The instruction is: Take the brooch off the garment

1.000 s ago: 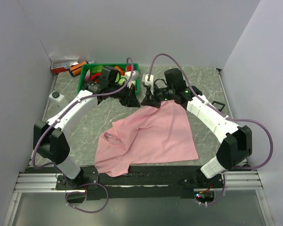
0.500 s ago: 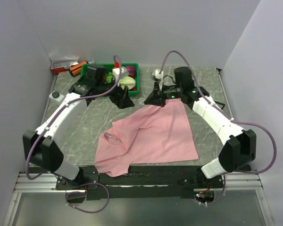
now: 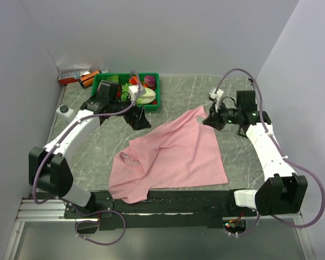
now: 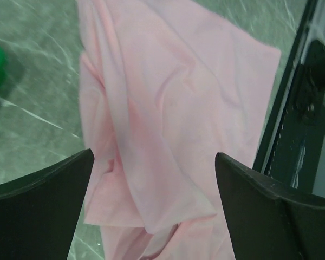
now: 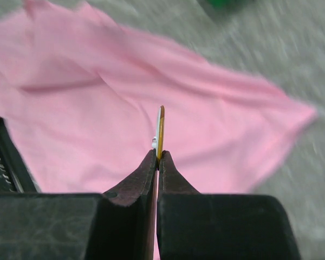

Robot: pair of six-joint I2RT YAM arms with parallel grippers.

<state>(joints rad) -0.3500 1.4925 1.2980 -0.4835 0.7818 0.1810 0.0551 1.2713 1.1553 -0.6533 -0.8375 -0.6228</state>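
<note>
Right pincer, you see, clamps the brooch edge-on at its tips; garment lies on the table beneath. Left pincer gapes above the garment.

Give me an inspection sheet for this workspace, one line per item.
Surface: grey-green marbled table.
Job's things: pink garment lies spread, its far corner resting on the table; brooch is seen edge-on as a thin yellow disc; it is free of the cloth.
Clutter: green bin of mixed items at the far edge; red box in the far left corner.
Grippers: left pincer open above the garment, holding nothing; right pincer shut on the brooch.
Cables: purple cables loop off both arms, off the garment.
Surroundings: plain pale walls; metal rail at the near edge.
</note>
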